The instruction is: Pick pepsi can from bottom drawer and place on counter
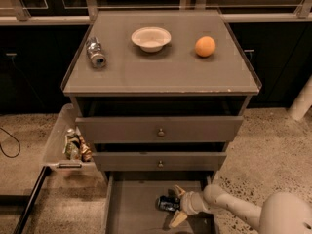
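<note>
The pepsi can point(166, 203), dark blue, lies on its side on the floor of the open bottom drawer point(134, 213). My gripper point(177, 204) reaches in from the right on its pale arm. Its fingers are spread, one above and one below the can's right end, and do not look closed on it. The counter point(161, 74) is the flat grey-brown top of the cabinet, above the drawers.
On the counter lie a silver-grey can point(95, 52) at the left, a white bowl point(151, 38) at the back middle and an orange point(205, 46) at the right. Two knobbed drawers point(158, 129) stand partly open above the bottom one. A bin of packets point(73, 145) hangs at the cabinet's left.
</note>
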You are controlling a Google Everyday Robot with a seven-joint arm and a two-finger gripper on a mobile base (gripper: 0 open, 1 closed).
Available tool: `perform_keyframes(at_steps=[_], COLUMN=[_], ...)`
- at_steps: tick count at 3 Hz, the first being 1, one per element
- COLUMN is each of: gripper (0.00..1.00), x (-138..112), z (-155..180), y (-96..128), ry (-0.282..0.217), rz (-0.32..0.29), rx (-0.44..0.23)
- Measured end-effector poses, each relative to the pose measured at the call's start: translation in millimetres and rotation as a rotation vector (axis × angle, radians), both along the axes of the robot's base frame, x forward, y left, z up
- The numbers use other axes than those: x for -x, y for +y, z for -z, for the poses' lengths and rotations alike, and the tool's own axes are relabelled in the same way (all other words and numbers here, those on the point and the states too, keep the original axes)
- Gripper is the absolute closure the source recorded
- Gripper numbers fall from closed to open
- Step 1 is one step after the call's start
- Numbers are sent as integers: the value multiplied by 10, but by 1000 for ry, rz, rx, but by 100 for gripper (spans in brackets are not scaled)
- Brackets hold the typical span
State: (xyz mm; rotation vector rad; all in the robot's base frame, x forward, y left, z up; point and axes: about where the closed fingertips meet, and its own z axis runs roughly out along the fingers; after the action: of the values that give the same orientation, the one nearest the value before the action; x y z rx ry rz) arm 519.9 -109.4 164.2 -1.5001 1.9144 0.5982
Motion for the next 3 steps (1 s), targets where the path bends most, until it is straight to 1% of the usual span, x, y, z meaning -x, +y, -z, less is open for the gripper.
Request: perform_keyframes(at_steps=[1, 2, 3], gripper=[0, 19, 43], x=[-12, -14, -14], z=[211, 213, 214], y=[4, 5, 6], ry=[-11, -11, -11], rz=[25, 27, 27], rx=[24, 24, 24])
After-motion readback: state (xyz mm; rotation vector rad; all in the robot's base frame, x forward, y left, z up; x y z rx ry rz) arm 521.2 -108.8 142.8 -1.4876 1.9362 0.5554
